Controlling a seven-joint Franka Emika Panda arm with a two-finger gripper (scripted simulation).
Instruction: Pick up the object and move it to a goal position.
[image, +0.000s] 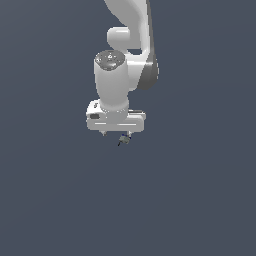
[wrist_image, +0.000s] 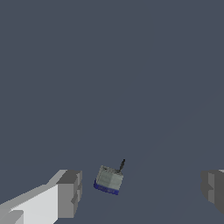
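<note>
1. Object of the task was a tiny grey box with a dark blue lower edge and a thin black stick on top (wrist_image: 109, 180); it lay on the plain dark grey surface (wrist_image: 109, 65), between the two fingers but nearer to one of them, and it touched neither.
2. In the exterior view the same small object (image: 124, 140) was just under the white gripper (image: 116, 133), toward the exterior view's right.
3. The jaws were spread wide. In the wrist view one grey fingertip (wrist_image: 70, 194) stood near the box and the other fingertip (wrist_image: 213, 186) was well apart from it.
4. The white robot arm (image: 122, 60) hung upright over the place, so I judged the grasp was not yet made.
5. Risks, in my opinion: because the box was off centre, the near finger could reach it first and push or turn it; the box sat slightly rotated, so the pads could press on corners and let it slip; the thin stick could also catch.
6. No goal mark was visible.
</note>
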